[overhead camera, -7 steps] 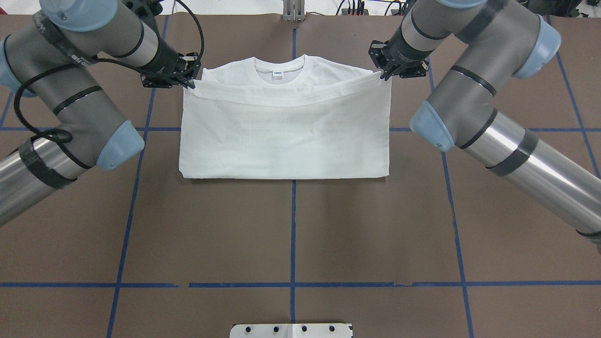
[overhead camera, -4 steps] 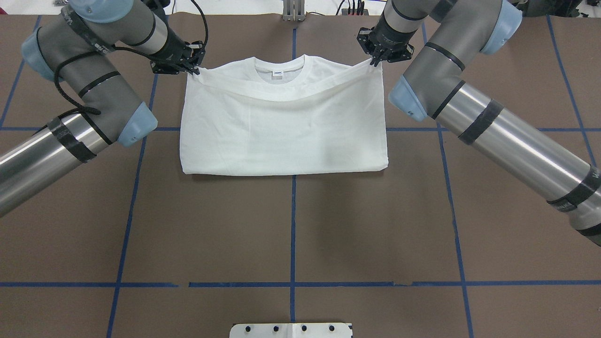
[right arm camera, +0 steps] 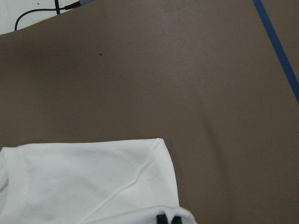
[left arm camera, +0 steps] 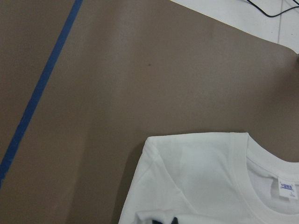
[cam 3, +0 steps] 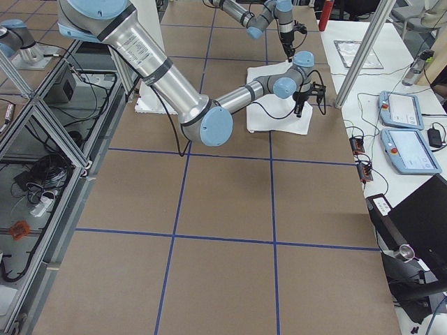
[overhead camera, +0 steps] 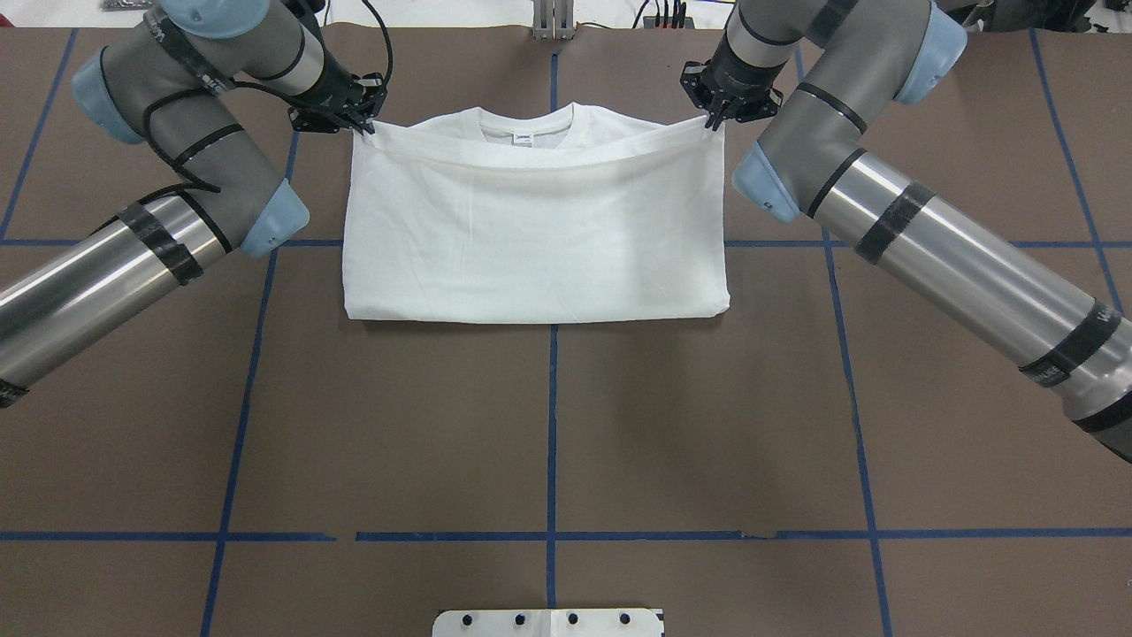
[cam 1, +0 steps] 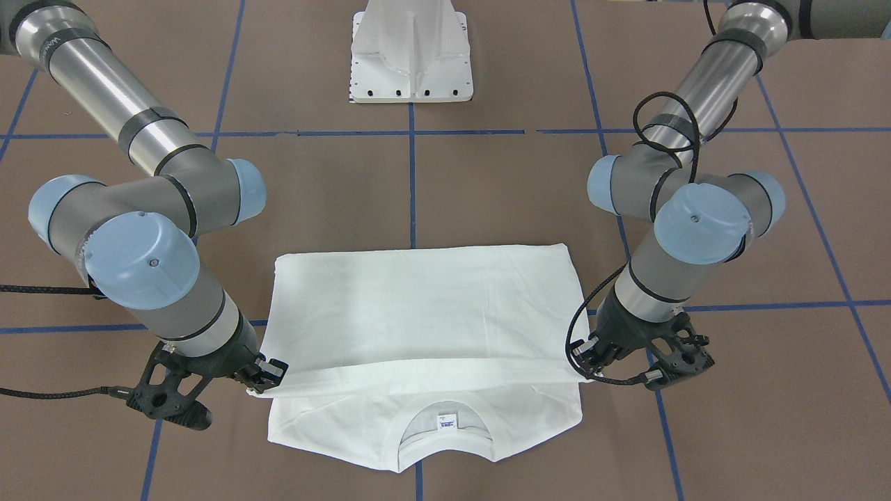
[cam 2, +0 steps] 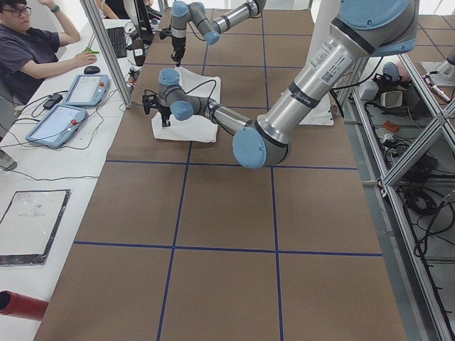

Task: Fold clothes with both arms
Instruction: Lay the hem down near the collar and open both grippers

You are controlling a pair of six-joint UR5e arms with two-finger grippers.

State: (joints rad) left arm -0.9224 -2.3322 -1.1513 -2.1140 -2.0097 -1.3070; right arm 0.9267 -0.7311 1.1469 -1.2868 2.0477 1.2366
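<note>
**Bottom-to-collar fold, closing stage.** The white T-shirt (overhead camera: 535,248) with a ribbed round collar (left arm camera: 239,144) lies flat on the brown paper-covered table (overhead camera: 548,425), which is marked with blue tape lines (overhead camera: 552,416). It sits at the far middle of the work area, its lower half doubled over the upper. The black two-finger left gripper (overhead camera: 361,124) and the black two-finger right gripper (overhead camera: 715,119) each pinch one corner of the carried hem (overhead camera: 539,170), jaws pressed onto the fabric. The hem hangs between them in a shallow sag just short of the collar, whose small neck label (left arm camera: 286,189) is uncovered. To finish the step well, both corners should probably travel level and at equal pace toward the shoulder line. The tension should be enough to take out the sag but not to drag the lower layer. Lowering the corners onto the cloth before the jaws part would likely prevent the hem from springing back or skewing.
</note>
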